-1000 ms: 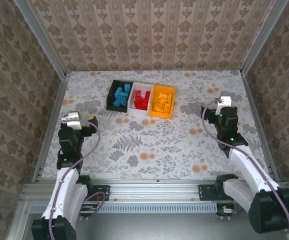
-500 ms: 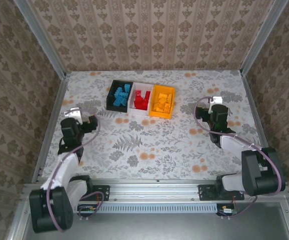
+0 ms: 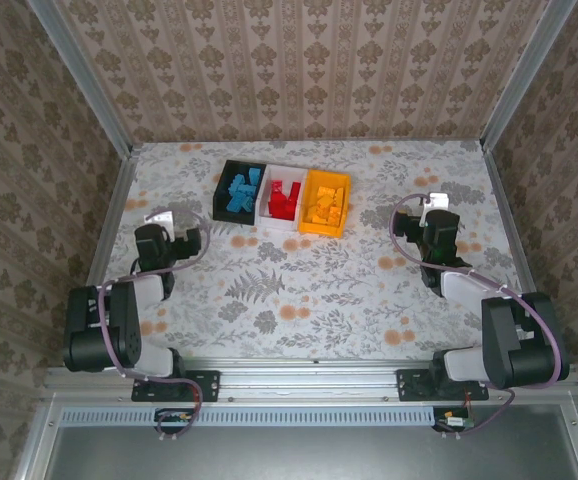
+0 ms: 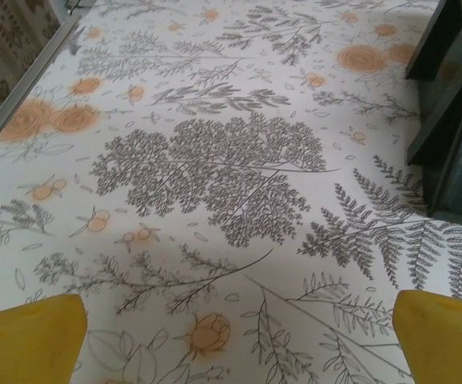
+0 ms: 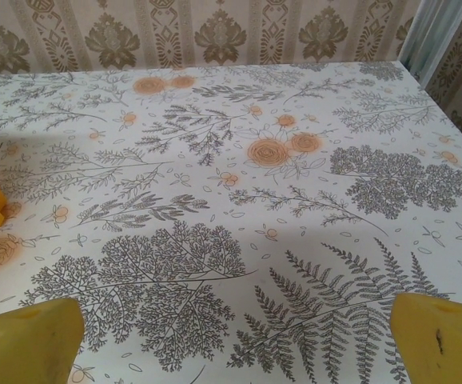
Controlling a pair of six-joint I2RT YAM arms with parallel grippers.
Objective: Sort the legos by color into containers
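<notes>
1. Both sets of jaws stand wide apart and hold nothing. The left gripper (image 4: 235, 340) shows its yellow fingertips (image 4: 27, 336) at the two lower corners of its wrist view, with bare counter (image 4: 215, 176) between them. The right gripper (image 5: 232, 340) looks the same.
2. Three containers (image 3: 277, 224), joined in a row, serve as the landmark. The left gripper sits well to the left of the row and nearer the arm bases, and the right gripper sits well to its right.
3. Blue legos (image 3: 239, 192) lie in the black bin (image 3: 231, 165), red legos (image 3: 285, 198) in the white bin (image 3: 289, 169), and orange-yellow legos (image 3: 325, 208) in the orange-yellow bin (image 3: 319, 230).
4. Sorting looks finished to me: every brick I can make out lies in a bin with others of its colour, and neither gripper carries one.
5. Piled bricks hide those beneath, so I cannot read the count or spot a stray colour. The left wrist view cuts off the black bin at its right edge. The right wrist view catches just an orange corner at its left edge.
</notes>
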